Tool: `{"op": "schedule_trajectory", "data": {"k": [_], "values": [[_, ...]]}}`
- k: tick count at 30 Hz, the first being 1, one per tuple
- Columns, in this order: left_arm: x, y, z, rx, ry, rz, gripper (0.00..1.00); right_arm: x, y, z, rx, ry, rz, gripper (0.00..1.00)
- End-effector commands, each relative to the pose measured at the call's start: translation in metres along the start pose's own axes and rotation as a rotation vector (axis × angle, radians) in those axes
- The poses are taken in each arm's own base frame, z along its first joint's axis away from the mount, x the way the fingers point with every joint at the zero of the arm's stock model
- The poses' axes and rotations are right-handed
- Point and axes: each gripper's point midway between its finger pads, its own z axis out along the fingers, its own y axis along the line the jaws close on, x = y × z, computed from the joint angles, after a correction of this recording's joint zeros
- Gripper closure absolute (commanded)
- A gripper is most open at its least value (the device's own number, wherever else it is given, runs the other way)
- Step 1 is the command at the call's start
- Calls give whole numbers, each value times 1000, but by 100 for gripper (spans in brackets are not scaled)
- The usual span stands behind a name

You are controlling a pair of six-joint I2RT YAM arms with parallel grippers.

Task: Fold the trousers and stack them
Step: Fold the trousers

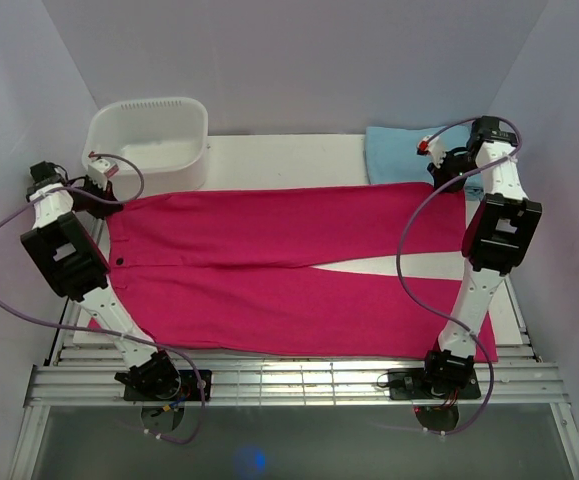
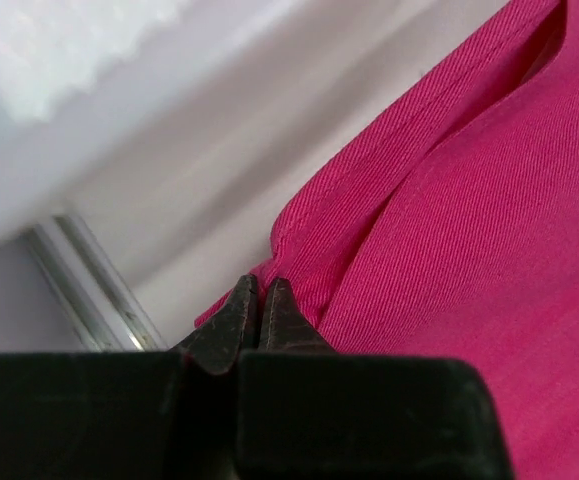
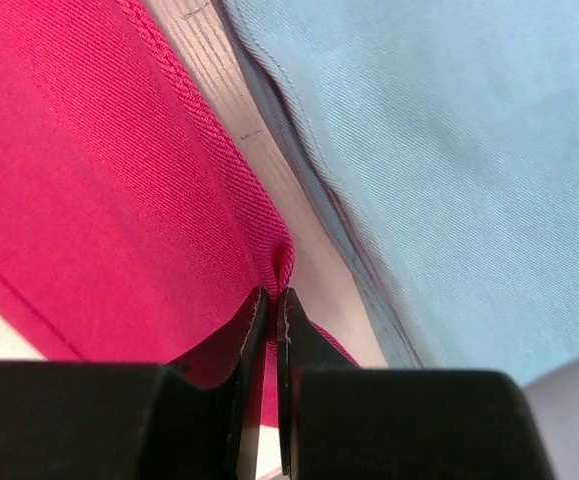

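Basket [image 1: 155,172], blue cloth [image 1: 394,155] border trousers [image 1: 269,270]

grippers: two are showing, left gripper [image 2: 257,300] and right gripper [image 3: 272,300].
trousers [image 1: 269,270]: one is lying between the grippers.
blue cloth [image 1: 394,155]: one is lying beside the right gripper.
basket [image 1: 149,140]: one is standing near the left gripper.

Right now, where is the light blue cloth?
In the top view the light blue cloth lies at the far right of the table, just beyond the far edge of the trousers, beside the right tool.
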Motion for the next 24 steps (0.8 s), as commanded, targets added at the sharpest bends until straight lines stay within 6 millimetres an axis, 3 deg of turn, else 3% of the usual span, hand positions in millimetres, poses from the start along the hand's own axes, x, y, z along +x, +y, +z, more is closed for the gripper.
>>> {"op": "schedule_trajectory", "data": {"k": [1, 5, 7, 8, 9, 10, 12, 13, 14, 15, 18, 19, 21, 22, 24], "values": [[-87, 47, -63, -245, -166, 176, 100, 1, -40, -65, 189, 44, -102, 92], [-110, 39, -83, -282, -228, 210, 100, -12, -36, -93, 230, 6, -90, 92], [-113, 31, -94, -279, -258, 226, 100, -9, -29, -109, 243, -2, -87, 92], [-123, 25, -109, -292, -280, 249, 100, -7, -19, -124, 255, -9, -96, 92], [-125, 19, -115, -291, -289, 265, 100, -4, -12, -132, 259, -8, -98, 92], [-120, 11, -122, -272, -293, 265, 100, -9, -4, -152, 291, -15, -118, 92], [-111, -10, -133, -275, -271, 353, 100, 13, 24, -154, 243, -1, -111, 92], [-96, -18, -138, -268, -253, 353, 100, 18, 37, -158, 231, 6, -118, 92], [-74, -34, -130, -240, -232, 340, 100, 16, 53, -174, 252, 18, -140, 92], [-71, -42, -139, -255, -216, 419, 100, 40, 85, -159, 164, 42, -135, 92], [-24, -63, -142, -226, -169, 369, 100, 63, 140, -166, 139, 102, -177, 92], [-8, -70, -145, -213, -142, 383, 100, 83, 176, -144, 51, 117, -194, 92], [25, -84, -138, -184, -92, 346, 100, 101, 210, -147, 53, 170, -237, 92], [40, -88, -137, -173, -65, 351, 100, 114, 238, -132, 17, 186, -267, 92], [76, -105, -128, -130, 2, 322, 100, 135, 267, -122, -31, 235, -270, 92]]}}
